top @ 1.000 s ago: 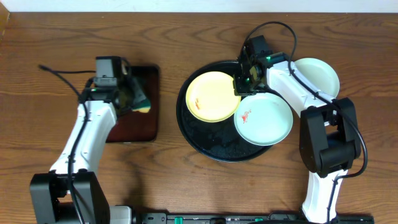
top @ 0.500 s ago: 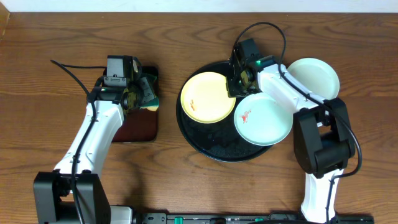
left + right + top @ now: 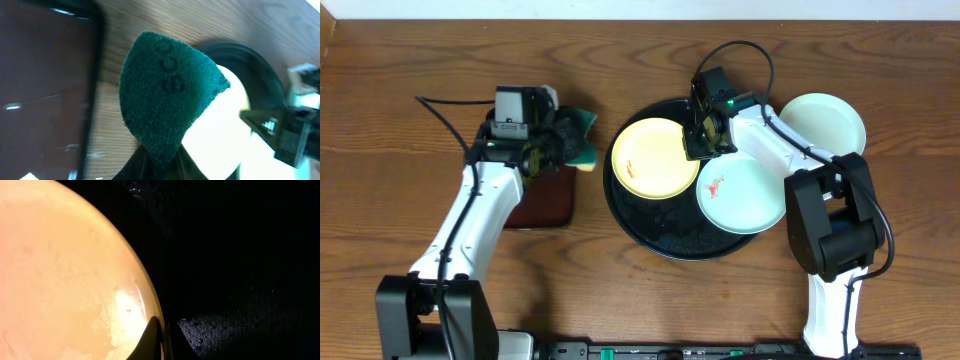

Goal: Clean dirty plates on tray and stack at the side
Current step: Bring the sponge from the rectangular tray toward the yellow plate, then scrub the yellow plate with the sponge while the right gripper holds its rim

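Note:
The large black tray (image 3: pixel 665 235) holds the pale yellow plate (image 3: pixel 655 160) with a small orange smear and a pale blue plate (image 3: pixel 745 195) with a red smear. A third pale plate (image 3: pixel 825 120) lies on the table right of the tray. My right gripper (image 3: pixel 700 140) is shut on the yellow plate's right rim (image 3: pixel 150 305), one finger inside, one outside. My left gripper (image 3: pixel 555 148) is shut on a green sponge (image 3: pixel 582 140), held over the wood between the brown tray and the black tray; the sponge fills the middle of the left wrist view (image 3: pixel 167 95).
A small rectangular dark-brown tray (image 3: pixel 542 195) lies at the left, under my left arm. Cables run from both wrists back along the arms.
My left gripper has carried the sponge rightwards off the brown tray toward the black tray. My right gripper has shifted slightly left, and the yellow plate moved with it.

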Available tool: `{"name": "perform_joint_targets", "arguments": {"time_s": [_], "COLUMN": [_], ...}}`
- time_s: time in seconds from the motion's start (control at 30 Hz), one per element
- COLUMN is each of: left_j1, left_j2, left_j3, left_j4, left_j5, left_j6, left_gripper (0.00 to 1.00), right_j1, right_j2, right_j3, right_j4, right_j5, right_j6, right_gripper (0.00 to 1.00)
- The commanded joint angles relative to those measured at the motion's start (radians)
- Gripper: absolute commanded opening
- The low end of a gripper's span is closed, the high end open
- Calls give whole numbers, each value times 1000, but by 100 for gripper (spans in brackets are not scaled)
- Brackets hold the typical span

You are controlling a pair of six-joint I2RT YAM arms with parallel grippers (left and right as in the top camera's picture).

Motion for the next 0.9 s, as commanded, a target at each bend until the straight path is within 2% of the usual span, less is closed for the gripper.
{"name": "perform_joint_targets", "arguments": {"time_s": [0.0, 0.1, 0.33, 0.43, 0.77, 0.87], "left_j1": [-65, -144, -283, -323, -367, -373], "left_j2": [-3, -2, 12, 64, 255, 294], "left_j3": [-9, -9, -9, -9, -9, -9], "left_j4": [35, 69, 126, 159, 288, 339], "left_j5": [43, -56, -254, -350, -347, -346], "left_j6": [-39, -134, -224, -342, -505, -512], "left_gripper": [8, 8, 8, 8, 8, 8], "right_j1": [-2, -5, -6, -6, -6, -6], "right_j2": [15, 15, 14, 14, 14, 14], "right_j3": [-17, -16, -16, -16, -16, -16], "right_j4": [1, -14, -21, -26, -32, -32], "right_j5": [100, 139, 149, 150, 149, 149], "right_j6": [-5, 53, 92, 97, 122, 122], "right_gripper": [1, 1, 1, 1, 1, 1]}}
